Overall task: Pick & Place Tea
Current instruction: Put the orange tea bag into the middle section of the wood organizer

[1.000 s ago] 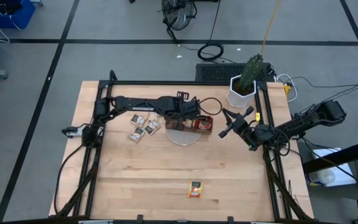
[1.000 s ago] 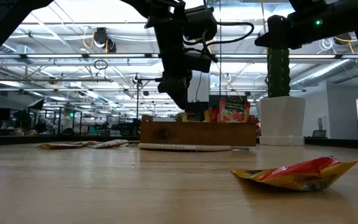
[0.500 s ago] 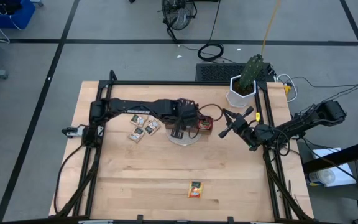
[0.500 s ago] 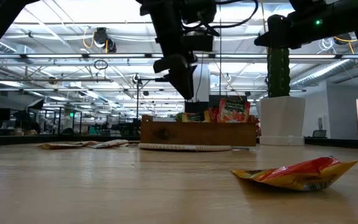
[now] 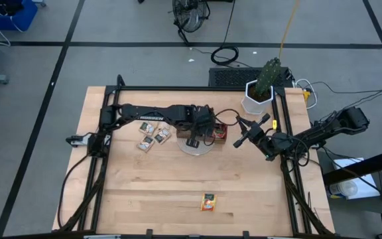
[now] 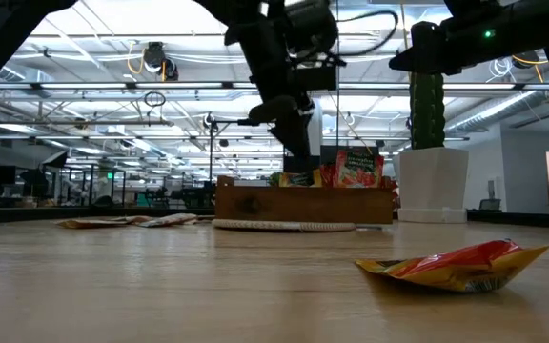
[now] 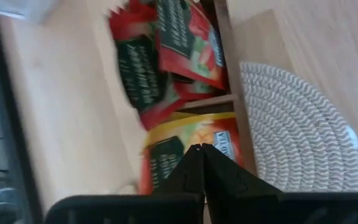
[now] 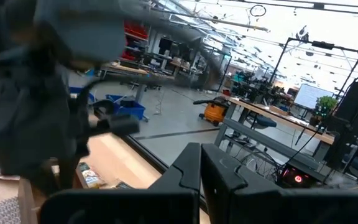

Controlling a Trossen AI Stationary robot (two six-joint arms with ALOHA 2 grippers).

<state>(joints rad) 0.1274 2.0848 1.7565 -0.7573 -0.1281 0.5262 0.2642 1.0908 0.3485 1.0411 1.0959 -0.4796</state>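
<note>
Left gripper point(image 7: 201, 151) closed, apparently empty, hovering over tray point(image 7: 230, 99) holding red and yellow tea point(image 7: 185, 37). Lift clear, then approach beige sachets point(image 5: 152, 137) squarely. Right gripper point(image 5: 243, 130) closed, idle near the plant pot.

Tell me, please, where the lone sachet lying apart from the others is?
In the high view, the lone sachet lies near the table's front edge, well below the tray and round mat.

The left gripper point(image 5: 207, 127) has swung from the wooden tray's point(image 6: 303, 203) left end toward its middle.
</note>
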